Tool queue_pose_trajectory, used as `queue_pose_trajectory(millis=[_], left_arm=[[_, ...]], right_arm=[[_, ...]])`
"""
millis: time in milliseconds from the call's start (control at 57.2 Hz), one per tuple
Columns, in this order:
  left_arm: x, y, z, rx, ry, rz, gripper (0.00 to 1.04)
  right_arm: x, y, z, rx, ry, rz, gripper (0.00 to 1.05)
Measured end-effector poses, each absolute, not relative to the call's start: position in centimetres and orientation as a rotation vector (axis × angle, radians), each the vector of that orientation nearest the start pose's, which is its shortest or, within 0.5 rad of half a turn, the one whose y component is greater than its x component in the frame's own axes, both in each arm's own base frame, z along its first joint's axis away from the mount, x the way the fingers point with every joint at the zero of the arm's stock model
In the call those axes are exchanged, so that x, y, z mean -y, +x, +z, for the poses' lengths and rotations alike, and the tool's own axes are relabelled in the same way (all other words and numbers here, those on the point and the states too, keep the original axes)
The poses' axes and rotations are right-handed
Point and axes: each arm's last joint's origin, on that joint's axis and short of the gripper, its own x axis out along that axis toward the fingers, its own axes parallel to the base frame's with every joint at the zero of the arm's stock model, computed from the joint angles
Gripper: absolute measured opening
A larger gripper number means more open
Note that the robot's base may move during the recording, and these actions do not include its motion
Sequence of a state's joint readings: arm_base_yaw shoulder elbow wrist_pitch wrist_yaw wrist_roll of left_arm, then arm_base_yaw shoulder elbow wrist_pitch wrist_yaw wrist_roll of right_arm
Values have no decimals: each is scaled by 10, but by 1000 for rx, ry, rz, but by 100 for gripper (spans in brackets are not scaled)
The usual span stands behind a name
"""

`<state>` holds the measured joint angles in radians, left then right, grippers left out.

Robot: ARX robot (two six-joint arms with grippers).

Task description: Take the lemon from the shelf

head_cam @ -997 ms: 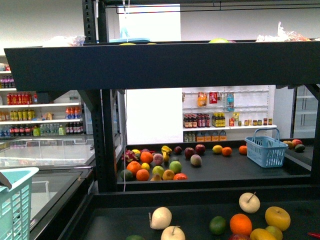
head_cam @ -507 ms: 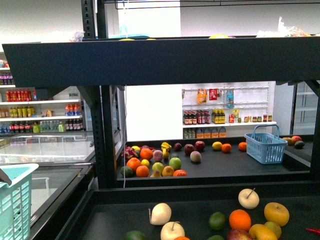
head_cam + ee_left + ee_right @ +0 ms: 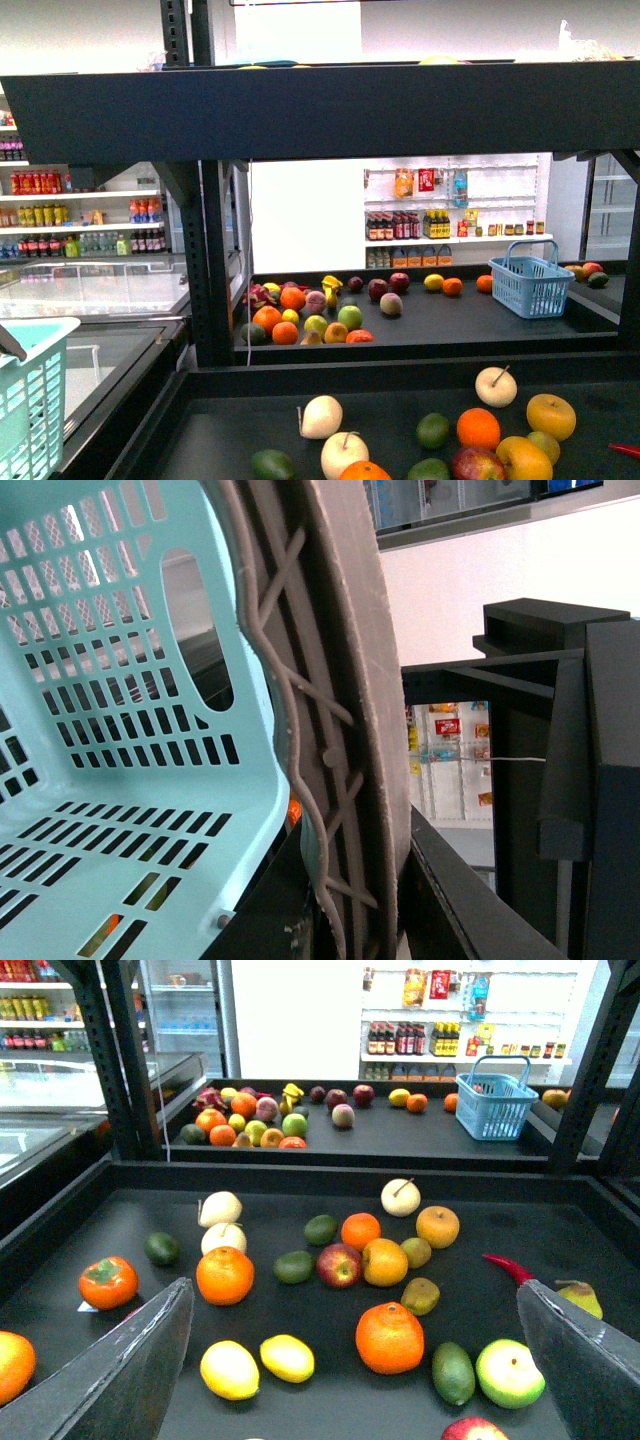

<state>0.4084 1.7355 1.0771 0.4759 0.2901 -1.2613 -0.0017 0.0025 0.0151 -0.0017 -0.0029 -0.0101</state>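
Note:
Two bright yellow oval lemons (image 3: 229, 1370) (image 3: 288, 1357) lie side by side on the near deck of the black shelf (image 3: 120, 1230), among other fruit. My right gripper (image 3: 350, 1380) is open and empty. It hangs above that deck, and the lemons lie just inside its left finger (image 3: 120, 1370). My left gripper (image 3: 350, 910) is shut on the handle of a teal basket (image 3: 120, 730), which shows at the left edge of the front view (image 3: 30, 400). In the front view the shelf (image 3: 320, 110) fills the frame and the lemons are below the picture's edge.
Oranges (image 3: 390, 1338), apples, limes, a persimmon (image 3: 108, 1282) and a red chilli (image 3: 510, 1265) lie around the lemons. A blue basket (image 3: 532, 283) and more fruit (image 3: 310, 315) sit on the far deck. A white chest freezer (image 3: 90, 300) stands left. Shelf posts (image 3: 210, 260) rise at the left.
The front view has shifted: the shelf sits higher in the frame and more of the near fruit shows at the bottom. The teal basket stays at the left edge.

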Motion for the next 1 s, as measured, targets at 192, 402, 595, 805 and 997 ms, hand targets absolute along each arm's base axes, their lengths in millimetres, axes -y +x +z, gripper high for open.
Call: queue_pose_trajectory(millis=[192, 402, 595, 805, 997], left_arm=[[-131, 355, 249, -132, -1241, 163, 16], [-105, 346, 257, -274, -1083, 32, 16], [-70, 341, 270, -382, -998, -141, 15], [-19, 340, 277, -480, -940, -318, 11], [25, 336, 283, -514, -846, -482, 11]], right_arm=[[0, 97, 168, 11, -10, 1, 97], [0, 97, 168, 11, -10, 1, 97], [0, 97, 168, 11, -10, 1, 97], [0, 97, 168, 11, -10, 1, 97], [0, 97, 168, 11, -10, 1, 97]])
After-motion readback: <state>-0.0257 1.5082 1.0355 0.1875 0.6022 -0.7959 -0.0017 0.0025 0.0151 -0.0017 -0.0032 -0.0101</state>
